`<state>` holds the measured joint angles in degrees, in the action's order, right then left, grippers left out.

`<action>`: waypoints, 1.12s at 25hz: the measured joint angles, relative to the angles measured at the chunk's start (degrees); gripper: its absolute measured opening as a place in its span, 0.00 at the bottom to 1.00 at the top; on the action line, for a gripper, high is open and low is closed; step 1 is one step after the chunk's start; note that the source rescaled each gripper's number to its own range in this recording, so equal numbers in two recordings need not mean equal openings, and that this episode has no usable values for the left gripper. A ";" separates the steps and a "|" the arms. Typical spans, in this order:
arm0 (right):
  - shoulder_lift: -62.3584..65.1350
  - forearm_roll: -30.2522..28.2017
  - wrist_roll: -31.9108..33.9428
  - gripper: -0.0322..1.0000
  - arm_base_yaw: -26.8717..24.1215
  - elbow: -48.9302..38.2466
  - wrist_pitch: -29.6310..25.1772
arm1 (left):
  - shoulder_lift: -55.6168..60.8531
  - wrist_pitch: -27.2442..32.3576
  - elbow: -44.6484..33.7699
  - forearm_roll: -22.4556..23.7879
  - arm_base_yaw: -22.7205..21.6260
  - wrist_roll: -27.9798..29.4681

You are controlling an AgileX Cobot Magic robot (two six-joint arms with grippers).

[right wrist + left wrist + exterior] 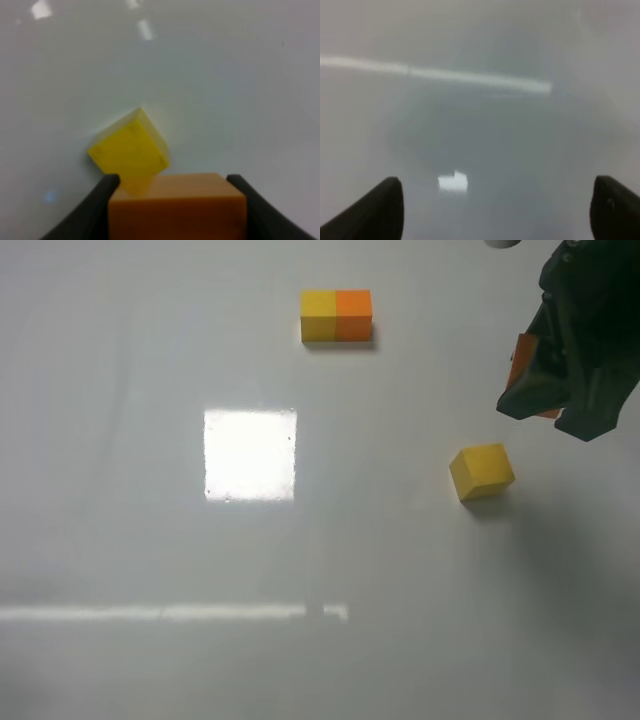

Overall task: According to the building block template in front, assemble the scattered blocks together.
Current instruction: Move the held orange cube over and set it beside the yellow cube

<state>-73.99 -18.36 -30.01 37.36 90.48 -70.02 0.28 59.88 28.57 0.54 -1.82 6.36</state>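
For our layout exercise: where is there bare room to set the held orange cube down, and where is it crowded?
Bare table spans everything left of the yellow cube and below the building block template. Crowded: the right side, where the right gripper holds the orange cube near it.

The table (120, 520) is smooth and glossy, with bright glare. The yellow cube (482, 471), orange cube (177, 206) and two-colour bar (336, 316) look matt.

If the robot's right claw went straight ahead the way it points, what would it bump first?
Probably the yellow cube. The right gripper, shut on the orange cube, has it just ahead in its wrist view; depth is unclear, so the table might come first.
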 joint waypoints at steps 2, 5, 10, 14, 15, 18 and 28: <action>0.40 0.00 2.67 0.03 -0.78 -0.85 -0.07 | 0.00 0.05 0.00 0.00 0.00 0.00; 0.46 0.06 3.60 0.03 -0.78 -1.80 -0.01 | 0.00 0.05 0.00 0.00 0.00 0.00; 0.66 -2.00 -0.59 0.03 -0.78 -5.29 0.28 | 0.00 0.05 0.00 0.00 0.00 0.00; 0.66 -4.04 -4.82 0.03 -2.33 -8.22 2.66 | 0.00 0.00 0.00 0.00 0.00 0.00; 0.66 -3.80 -6.04 0.03 -3.66 -8.76 3.41 | 0.00 0.00 0.00 0.00 0.00 0.00; 0.66 -1.08 -11.07 0.03 -9.13 -10.28 5.31 | 0.00 0.00 0.00 0.00 0.00 0.00; -0.50 8.25 -23.05 0.03 -15.61 -11.66 11.62 | 0.00 0.00 0.00 0.00 0.00 0.00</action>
<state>-74.49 -10.11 -53.06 21.74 78.82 -58.40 0.28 59.88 28.57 0.54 -1.82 6.36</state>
